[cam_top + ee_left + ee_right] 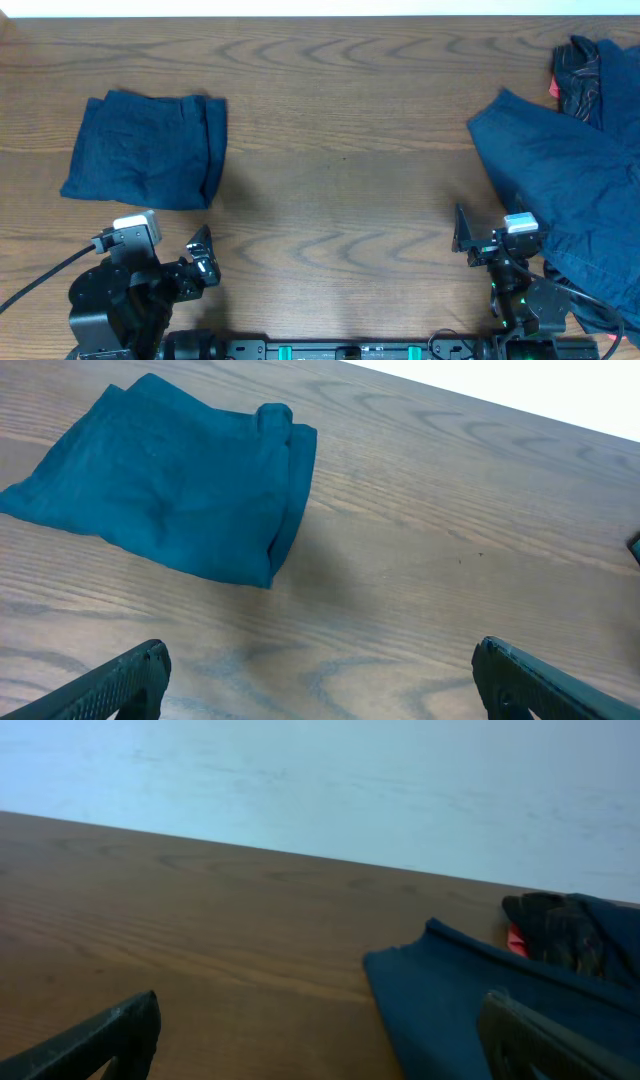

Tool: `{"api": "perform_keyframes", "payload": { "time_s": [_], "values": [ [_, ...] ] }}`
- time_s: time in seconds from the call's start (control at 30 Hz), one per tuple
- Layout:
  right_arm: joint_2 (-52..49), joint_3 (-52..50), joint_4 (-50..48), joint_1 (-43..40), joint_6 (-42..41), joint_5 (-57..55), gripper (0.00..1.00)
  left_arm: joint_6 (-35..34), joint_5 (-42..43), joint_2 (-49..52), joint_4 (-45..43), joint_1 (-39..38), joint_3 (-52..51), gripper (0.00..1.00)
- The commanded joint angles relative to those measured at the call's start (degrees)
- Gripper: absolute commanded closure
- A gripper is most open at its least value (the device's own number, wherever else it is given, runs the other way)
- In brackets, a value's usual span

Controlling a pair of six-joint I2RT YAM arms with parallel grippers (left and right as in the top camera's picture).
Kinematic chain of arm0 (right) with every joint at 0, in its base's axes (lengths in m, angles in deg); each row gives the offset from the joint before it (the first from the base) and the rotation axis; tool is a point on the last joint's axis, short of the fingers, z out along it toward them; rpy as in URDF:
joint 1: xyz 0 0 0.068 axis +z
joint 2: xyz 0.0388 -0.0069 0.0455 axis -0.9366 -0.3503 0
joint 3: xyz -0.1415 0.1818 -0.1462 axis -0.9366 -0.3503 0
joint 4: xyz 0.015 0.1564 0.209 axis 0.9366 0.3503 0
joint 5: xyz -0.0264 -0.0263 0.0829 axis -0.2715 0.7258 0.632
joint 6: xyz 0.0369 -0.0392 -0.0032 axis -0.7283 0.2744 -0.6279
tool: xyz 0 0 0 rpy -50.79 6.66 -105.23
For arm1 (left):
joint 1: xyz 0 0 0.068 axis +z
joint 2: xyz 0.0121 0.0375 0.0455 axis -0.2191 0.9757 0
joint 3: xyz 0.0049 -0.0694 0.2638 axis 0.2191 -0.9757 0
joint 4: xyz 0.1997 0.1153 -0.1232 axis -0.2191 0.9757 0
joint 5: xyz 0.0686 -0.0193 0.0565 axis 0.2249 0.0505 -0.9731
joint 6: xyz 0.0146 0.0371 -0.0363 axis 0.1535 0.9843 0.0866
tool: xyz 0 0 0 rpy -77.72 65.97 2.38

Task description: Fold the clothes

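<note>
The folded garment (145, 150) lies flat as a neat dark blue rectangle on the surface (340, 150), its doubled edge on the right side; it looks finished and should not be disturbed. Just nearer the robot than the folded garment, off its right corner, the left gripper (200, 258) hangs with its fingers spread wide and nothing between them.

Well to the right of the folded garment, the right gripper (463, 238) is likewise spread and empty. It stands just beside the near-left edge of the unfolded garment (560, 190). That one lies loose and rumpled, far from the folded garment, and runs off the picture's right edge. Beyond it sits a dark bundle (582, 75) with a red patch (553, 88); what it is I cannot tell.

The step in hand seems to be starting on this second piece. It would go best by pinching one layer at the pointed corner and dragging it onto bare wood. It should stop short of the folded garment and be flattened before any crease is made.
</note>
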Motion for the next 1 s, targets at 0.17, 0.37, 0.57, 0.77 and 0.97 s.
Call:
{"api": "perform_keyframes", "payload": {
  "time_s": [0.17, 0.37, 0.57, 0.77, 0.97],
  "values": [
    [0.42, -0.24, 0.07, 0.52, 0.92, -1.2, 0.01, -0.28, 0.57, -0.24, 0.0, -0.13, -0.22, 0.02],
    [0.42, -0.24, 0.09, 0.52, 0.92, -1.2, 0.01, -0.28, 0.57, -0.24, 0.0, -0.13, -0.22, 0.02],
    [0.42, -0.24, 0.09, 0.52, 0.92, -1.2, 0.01, 0.11, 0.33, -0.24, 0.02, -0.13, -0.22, 0.02],
    [0.42, -0.24, 0.09, 0.52, 0.92, -1.2, 0.01, 1.68, -3.08, -0.9, 1.05, -0.22, -1.42, 0.02],
    [0.42, -0.24, 0.09, 0.52, 0.92, -1.2, 0.01, 1.86, -3.1, -6.93, -7.63, -0.24, -12.5, 0.02]
  ]
}}
